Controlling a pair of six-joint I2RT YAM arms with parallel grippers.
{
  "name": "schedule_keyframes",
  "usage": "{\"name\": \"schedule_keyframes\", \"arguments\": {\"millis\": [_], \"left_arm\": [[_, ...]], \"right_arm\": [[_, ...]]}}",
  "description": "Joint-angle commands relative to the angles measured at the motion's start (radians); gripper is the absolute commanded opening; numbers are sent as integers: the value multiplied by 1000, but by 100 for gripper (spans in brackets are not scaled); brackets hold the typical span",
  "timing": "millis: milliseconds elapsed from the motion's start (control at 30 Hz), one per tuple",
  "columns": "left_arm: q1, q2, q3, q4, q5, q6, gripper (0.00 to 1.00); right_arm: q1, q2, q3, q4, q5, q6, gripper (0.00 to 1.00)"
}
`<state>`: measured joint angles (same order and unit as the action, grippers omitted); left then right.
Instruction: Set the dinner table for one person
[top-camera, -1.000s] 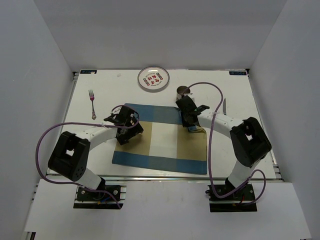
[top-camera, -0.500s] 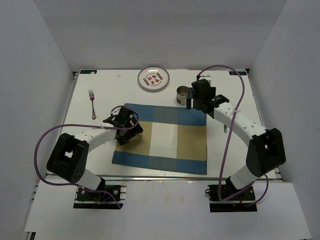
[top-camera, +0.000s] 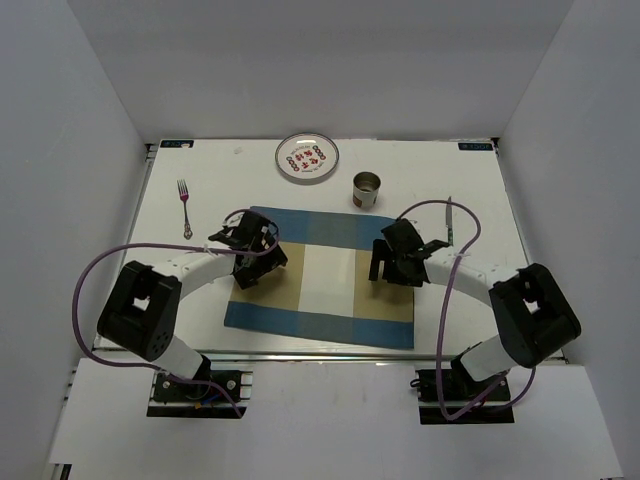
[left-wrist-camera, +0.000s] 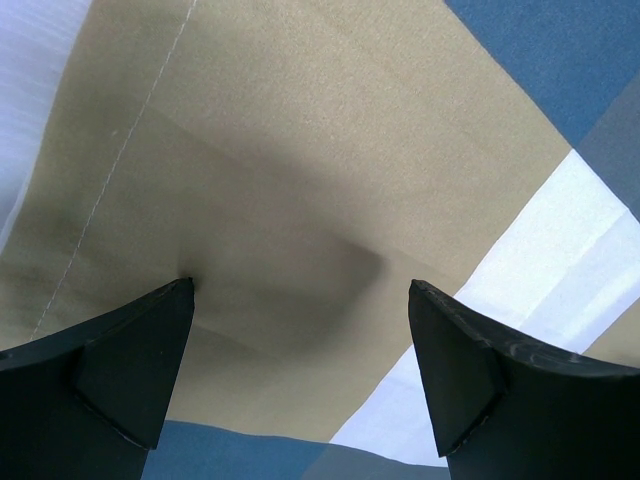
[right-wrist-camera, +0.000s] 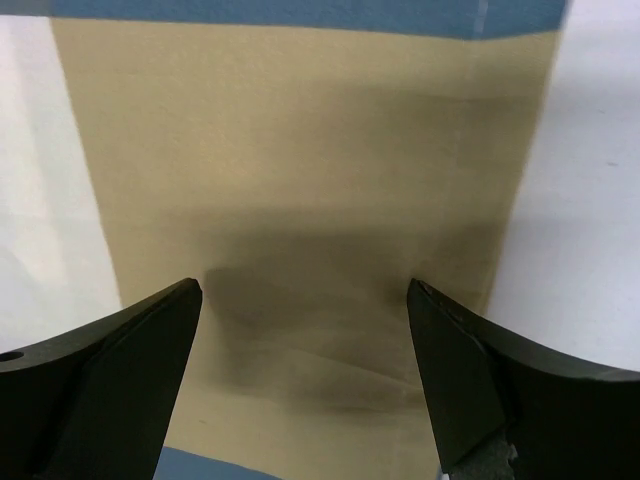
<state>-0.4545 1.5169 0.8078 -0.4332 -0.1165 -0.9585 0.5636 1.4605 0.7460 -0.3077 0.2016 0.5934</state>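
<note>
Dinner table: rigid, heavy white surface beneath both arms, probably not something to grasp. Left gripper and right gripper hang wide apart, empty, over the soft placemat, best pinched at an edge.

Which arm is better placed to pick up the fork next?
Left. The fork lies on the left side of the table, near the open left gripper; the open right gripper sits across the placemat, nearer the knife.
</note>
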Motion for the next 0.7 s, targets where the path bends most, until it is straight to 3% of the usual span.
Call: {"name": "schedule_keyframes", "arguments": {"millis": [0,200,400,667], "left_arm": [[-4,61,27,-9,32,-3,98],[-4,189,154,-35,31,13,98],[-4,319,296,-74,47,40,98],[-4,283,260,-53,89,29,98]], "right_arm": [[-2,91,49,28,-7,59,89],[-34,245,147,-17,88,62,89],[-108,255,223,-61,116,7,89],[-168,273,329,-111,61,-165,89]]}}
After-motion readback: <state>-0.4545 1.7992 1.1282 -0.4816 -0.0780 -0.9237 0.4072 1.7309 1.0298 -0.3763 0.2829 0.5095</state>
